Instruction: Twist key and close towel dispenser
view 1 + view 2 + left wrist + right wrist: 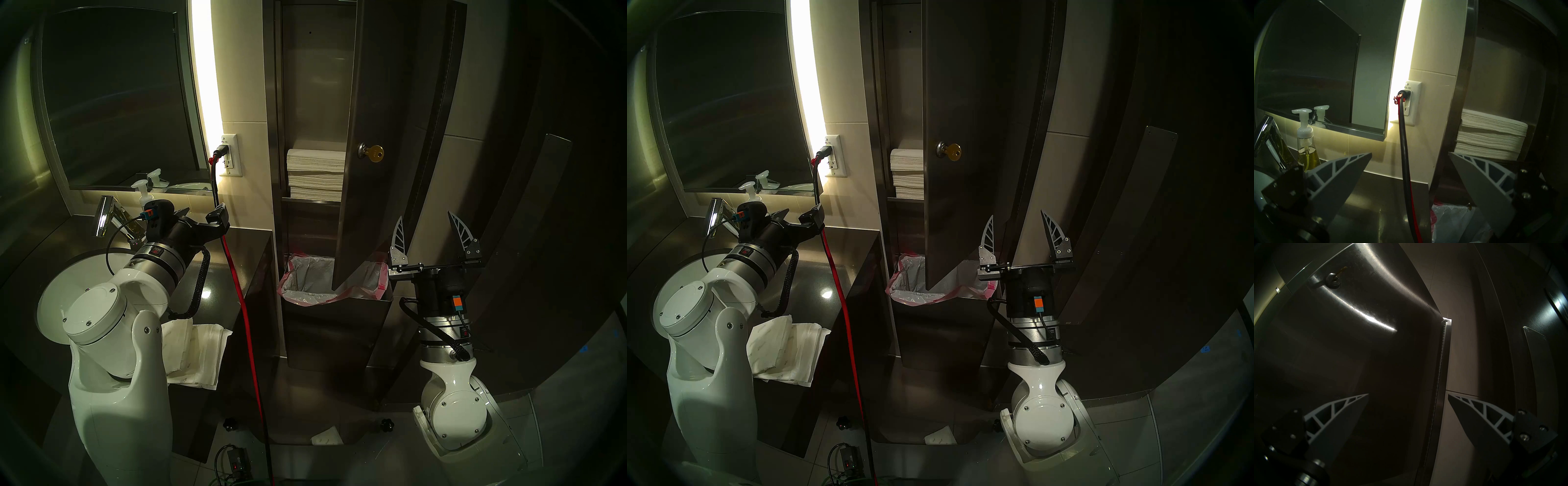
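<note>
Below the small brass-gold key you are holding your right gripper with its two ribbed grey fingers pointing up and spread wide, pinching nothing. That key is sitting in the small round silver lock cylinder on the long brushed-steel door of the tall stainless steel towel dispenser, its round holed head sticking out to the right of the lock. The door is standing open, swung out from the hinge along its right edge, and that hinge line is running up between your right fingers in the right wrist view. Left of the key, inside the open cabinet, a stack of white folded paper towels is resting on a shelf. Below the key, a steel waste bin with a clear, pink-edged liner is sitting at the foot of the cabinet. Far left of the key, your left gripper is hovering over the dark countertop by the sink, fingers parted and empty, with a red and black power cord hanging between them in the left wrist view. That cord is plugged into the white wall outlet beside the dark framed mirror.
</note>
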Tool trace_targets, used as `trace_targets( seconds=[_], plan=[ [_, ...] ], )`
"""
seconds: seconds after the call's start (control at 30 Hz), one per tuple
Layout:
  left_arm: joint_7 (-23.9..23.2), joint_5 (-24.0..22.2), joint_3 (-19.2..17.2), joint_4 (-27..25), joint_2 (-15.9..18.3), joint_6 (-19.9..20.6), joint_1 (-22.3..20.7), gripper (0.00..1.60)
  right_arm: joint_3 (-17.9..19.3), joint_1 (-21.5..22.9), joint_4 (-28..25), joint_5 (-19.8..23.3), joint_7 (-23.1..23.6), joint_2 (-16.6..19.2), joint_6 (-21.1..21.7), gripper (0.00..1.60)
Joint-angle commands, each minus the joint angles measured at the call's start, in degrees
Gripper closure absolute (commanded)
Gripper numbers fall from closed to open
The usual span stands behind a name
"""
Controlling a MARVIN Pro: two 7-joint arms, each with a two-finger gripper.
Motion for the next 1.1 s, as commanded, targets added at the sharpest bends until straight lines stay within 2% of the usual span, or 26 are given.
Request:
trace_targets(
  seconds=[0.0,0.03,0.3,0.63,0.9,1.07],
  plan=[
    [-3.5,-0.7,0.9,-2.2,3.1,1.4,-0.1,0.0,0.1,0.1,-0.6,0.0,-0.1,0.0,0.0,0.0],
    [-4.6,0.2,1.8,-2.2,4.7,1.1,0.4,0.0,0.1,0.1,-0.6,0.0,-0.1,0.0,0.0,0.0],
    [-7.7,1.9,4.7,-2.2,7.5,-0.7,-0.6,0.0,0.0,0.2,-0.6,0.0,-0.2,0.1,0.0,0.0],
    [-11.0,1.6,3.5,-2.2,9.3,-2.2,0.2,0.0,-0.1,0.2,-0.5,0.0,-0.4,0.3,0.0,0.0],
    [-14.4,0.3,1.8,-2.2,10.5,-2.3,2.6,0.0,-0.1,0.2,-0.5,0.0,-0.5,0.4,0.0,0.0],
    [-16.4,-0.1,2.5,-2.2,11.4,-3.0,3.2,0.0,-0.2,0.3,-0.4,0.0,-0.6,0.5,0.0,0.0]
  ],
)
